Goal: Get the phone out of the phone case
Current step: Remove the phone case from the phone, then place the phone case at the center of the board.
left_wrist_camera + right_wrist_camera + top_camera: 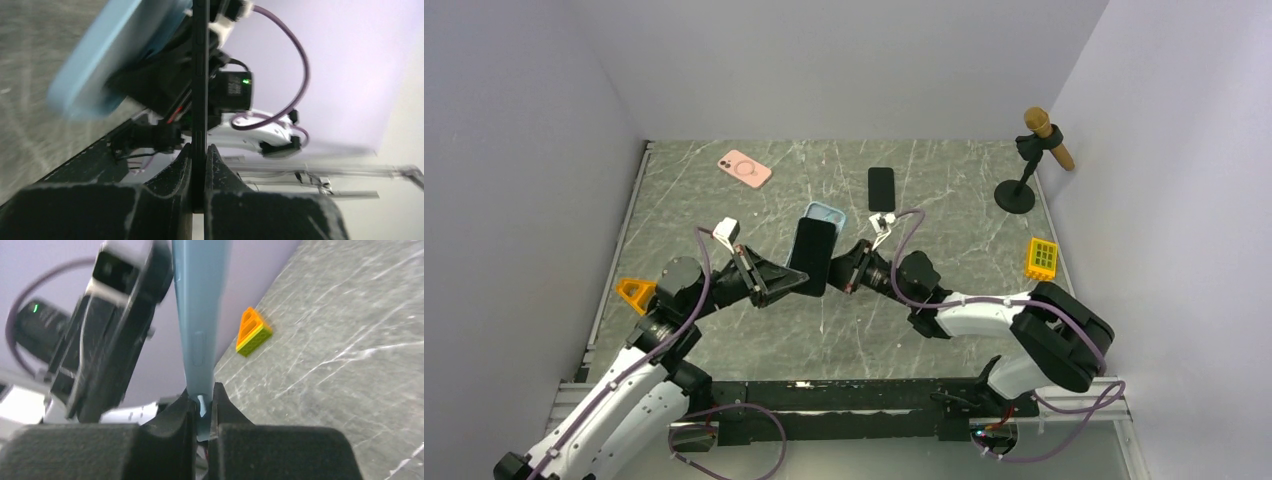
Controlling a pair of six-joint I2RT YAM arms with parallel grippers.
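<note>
Top view: left gripper closed on lower edge of black phone, held up over the middle of the table. Blue case sticks out just behind the phone's far end. Right gripper just right of the phone, tips hidden behind it. Pink case far-left of the phone, flat on table. Second phone far-right of it, flat. Microphone on a stand well right of the phone, yellow block also right. Orange block well left.

Left wrist: left gripper pinching the phone edge-on, upright between both fingers. Blue case left of the phone, blurred, angled away from it; can't tell if they touch at the top.

Right wrist: right gripper clamped on the rim of the blue case, edge-on. Orange block on the table beyond the case.
</note>
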